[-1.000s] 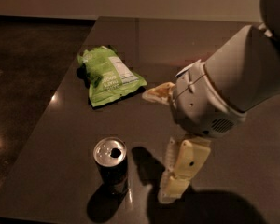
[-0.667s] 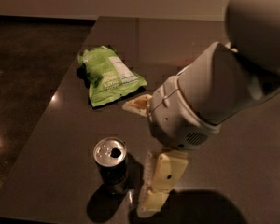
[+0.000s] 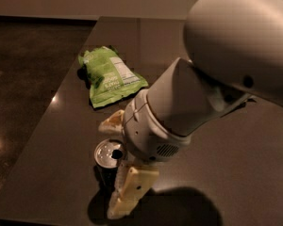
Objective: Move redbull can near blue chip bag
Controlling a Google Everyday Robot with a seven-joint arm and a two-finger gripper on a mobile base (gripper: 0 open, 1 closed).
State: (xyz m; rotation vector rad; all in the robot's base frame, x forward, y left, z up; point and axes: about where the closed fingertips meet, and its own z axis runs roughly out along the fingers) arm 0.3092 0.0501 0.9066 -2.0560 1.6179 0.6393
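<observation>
The redbull can stands upright near the front left of the dark table, its silver top and tab hole showing. My gripper has come down over it from the right. One cream fingertip is just behind the can and the other is in front of it. The jaws stand apart, wider than the can, and straddle it. The blue chip bag is out of view, perhaps hidden behind my large pale arm.
A bright green snack bag with a white label lies at the back left of the table. The table's left edge runs close to the can, with dark floor beyond it.
My arm has swung left and towards the can. The gripper, which was to the can's right, now has a finger on each side of it. The can has not moved.
</observation>
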